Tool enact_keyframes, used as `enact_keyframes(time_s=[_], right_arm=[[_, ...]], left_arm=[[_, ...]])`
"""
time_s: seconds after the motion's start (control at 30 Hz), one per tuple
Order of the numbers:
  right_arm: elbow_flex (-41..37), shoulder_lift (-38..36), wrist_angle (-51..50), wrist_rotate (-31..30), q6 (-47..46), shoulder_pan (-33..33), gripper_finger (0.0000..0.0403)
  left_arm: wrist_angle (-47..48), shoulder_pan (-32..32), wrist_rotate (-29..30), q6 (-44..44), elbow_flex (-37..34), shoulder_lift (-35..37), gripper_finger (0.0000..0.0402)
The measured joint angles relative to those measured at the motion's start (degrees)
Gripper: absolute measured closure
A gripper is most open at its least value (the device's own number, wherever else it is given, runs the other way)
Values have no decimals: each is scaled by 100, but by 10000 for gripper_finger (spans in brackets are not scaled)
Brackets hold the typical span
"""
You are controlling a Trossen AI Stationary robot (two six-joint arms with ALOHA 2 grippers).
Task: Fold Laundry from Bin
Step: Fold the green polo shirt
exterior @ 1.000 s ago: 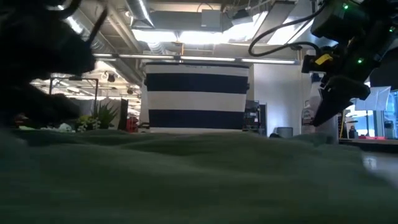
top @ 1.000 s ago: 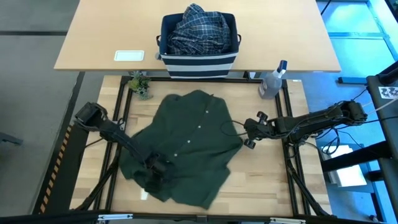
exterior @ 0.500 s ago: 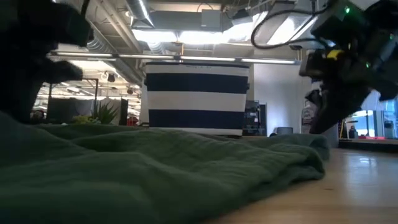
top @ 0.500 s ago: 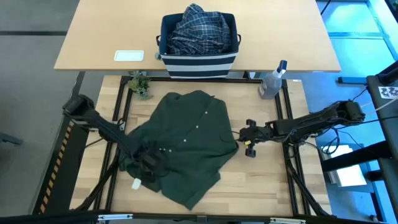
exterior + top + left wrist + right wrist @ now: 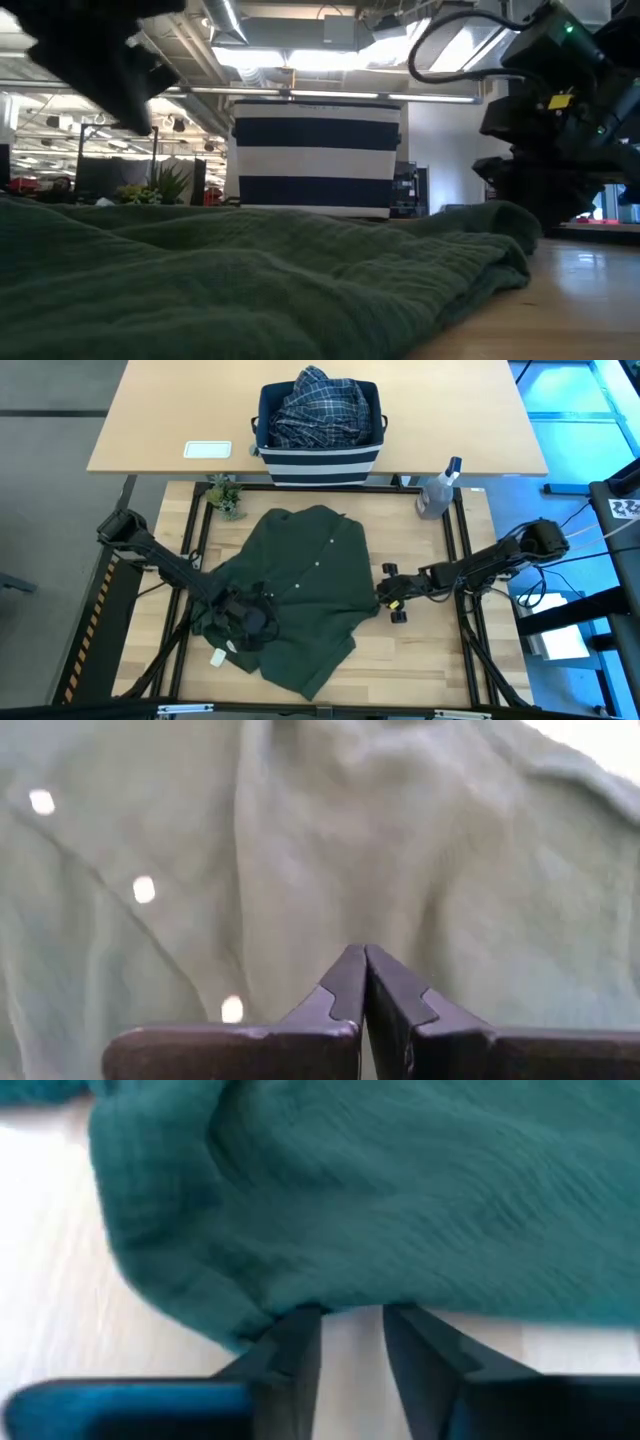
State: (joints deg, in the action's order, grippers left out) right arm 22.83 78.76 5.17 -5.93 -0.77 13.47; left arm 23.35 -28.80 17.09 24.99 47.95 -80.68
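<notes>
Item 1, the dark olive-green shirt: you have it spread flat on the slatted lower bench, buttons facing up, collar end toward the bin. Its near edge is rumpled, and a small white tag shows at the near left corner. In the low view the cloth fills the foreground.

Item 2, the bin: navy with white stripes, standing on the far upper bench, apart from the green shirt. The blue-and-white plaid shirt is heaped inside it and rises above the rim.

Item 3, your left claw: it sits over the near left part of the green shirt. In the left wrist view its fingers are pressed together tip to tip, closed, with the cloth just beyond them and nothing visible between them.

Item 4, your right claw: low at the shirt's right edge. In the right wrist view its fingers stand parted, the cloth's hem just ahead of the tips, bare wood showing in the gap.

Item 5, sundries: a clear spray bottle at the far right corner of the lower bench, a small plant at the far left corner, and a white card on the upper bench left of the bin.
</notes>
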Motion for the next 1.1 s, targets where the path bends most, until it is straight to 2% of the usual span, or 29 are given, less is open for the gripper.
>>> enact_keyframes(time_s=[0.2, 0.4, 0.63, 0.93, 1.1], right_arm=[[215, 525, 534, -13, 2, 278, 257], [563, 739, 535, -396, 115, 387, 256], [837, 739, 498, -1107, 457, 370, 255], [1207, 739, 510, -1200, 529, -138, 255], [1254, 739, 521, -1450, 301, -455, 255]], left_arm=[[-154, 329, 37, -181, 1, -11, 402], [-187, 589, -70, -312, 6, -264, 402], [-259, 832, -569, -359, 6, -907, 402], [-891, 1217, -1121, -745, 6, -1743, 401], [-894, 1316, -1329, -760, 34, -1856, 401]])
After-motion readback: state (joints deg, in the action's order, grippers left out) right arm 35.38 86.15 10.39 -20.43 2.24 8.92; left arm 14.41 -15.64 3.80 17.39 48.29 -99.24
